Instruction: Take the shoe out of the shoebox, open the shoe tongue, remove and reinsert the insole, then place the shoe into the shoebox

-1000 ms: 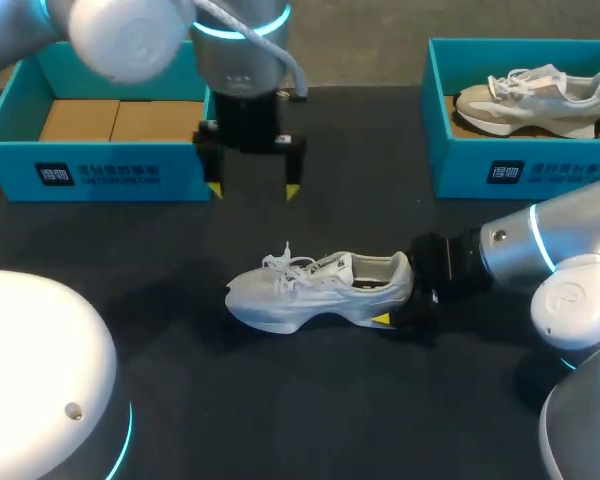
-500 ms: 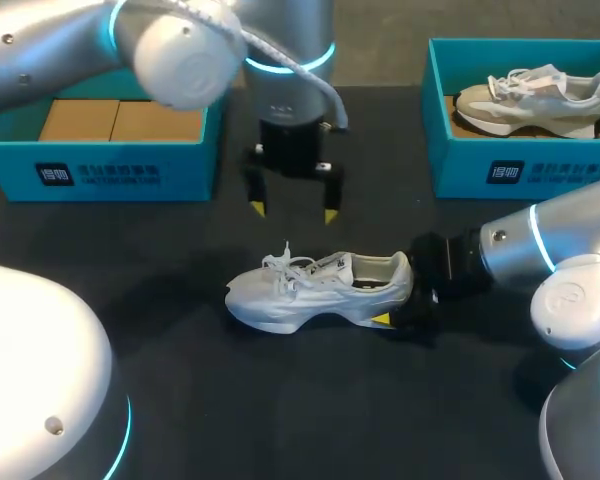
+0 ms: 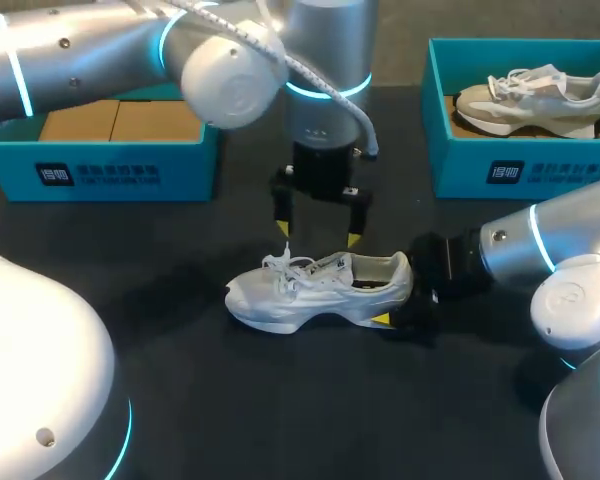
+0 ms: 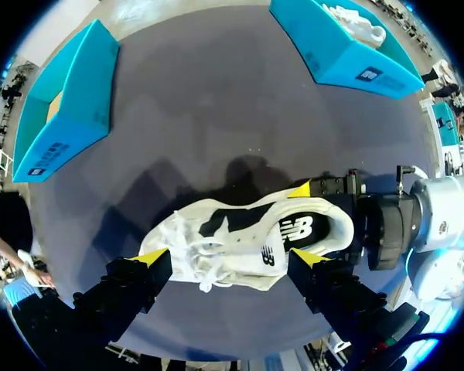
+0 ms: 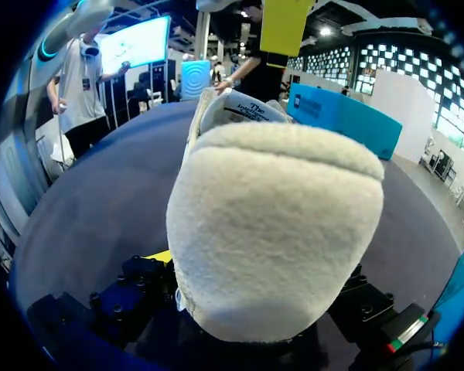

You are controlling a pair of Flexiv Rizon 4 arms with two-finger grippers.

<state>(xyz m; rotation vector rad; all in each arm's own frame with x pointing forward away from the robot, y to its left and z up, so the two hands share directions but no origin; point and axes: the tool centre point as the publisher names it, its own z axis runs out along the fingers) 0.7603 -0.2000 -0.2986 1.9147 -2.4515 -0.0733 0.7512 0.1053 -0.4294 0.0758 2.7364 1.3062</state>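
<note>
Hovering above the shoe (image 3: 315,290) — left gripper (image 3: 318,234) spread wide.

Right wrist view: the shoe (image 5: 274,224) heel fills the frame; toe and laces are hidden behind it. Right gripper (image 3: 408,292): only one yellow fingertip (image 5: 158,256) peeks out under the heel. Head view: its far finger is hidden behind the heel. Left arm (image 3: 230,70) covers the back corner of the left box (image 3: 100,170). Second shoe (image 3: 530,100) sits almost wholly in view in the right box (image 3: 520,165), which is cut off by the edge.

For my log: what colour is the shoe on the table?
The shoe is white with black markings; best in left wrist view.
</note>
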